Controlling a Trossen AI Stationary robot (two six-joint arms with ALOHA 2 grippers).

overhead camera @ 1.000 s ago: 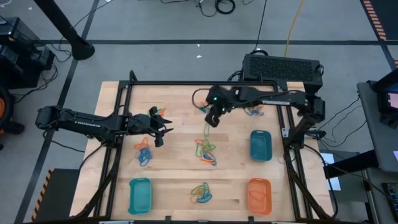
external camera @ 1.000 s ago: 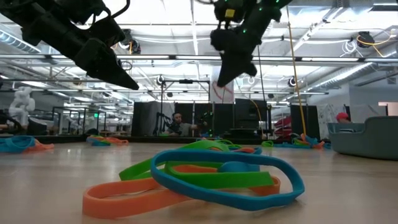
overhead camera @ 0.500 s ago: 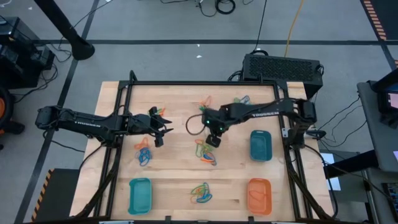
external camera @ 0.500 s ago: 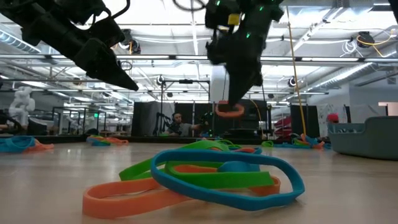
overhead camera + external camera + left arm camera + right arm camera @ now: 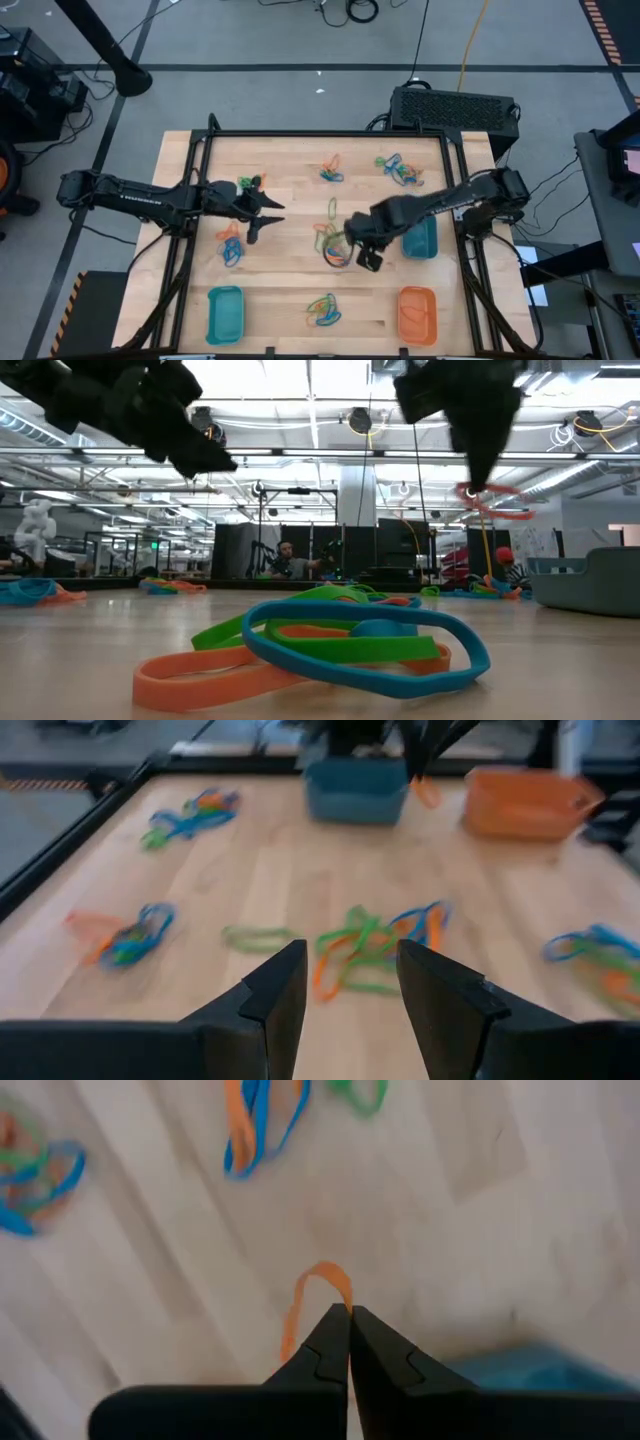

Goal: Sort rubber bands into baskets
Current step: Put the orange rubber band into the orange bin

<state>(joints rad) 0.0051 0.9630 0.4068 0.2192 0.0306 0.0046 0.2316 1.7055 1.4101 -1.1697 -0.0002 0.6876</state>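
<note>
A: Where's the right gripper (image 5: 367,260)?
B: Mid-table, just left of the teal basket (image 5: 420,238), above the wood. Fingers (image 5: 335,1342) pinched tight on an orange rubber band (image 5: 312,1302). It's a thin loop, long axis running out past the tips.

A: Orange basket (image 5: 417,313)?
B: Front right corner, near the table edge; bare wood between it & the gripper.

A: Left gripper (image 5: 262,213)?
B: Left-centre, fingers (image 5: 275,995) apart, holding nothing. Points at the tangled central pile (image 5: 330,243) of green/blue/orange loops.

A: Other teal basket (image 5: 225,313)?
B: Front left.
</note>
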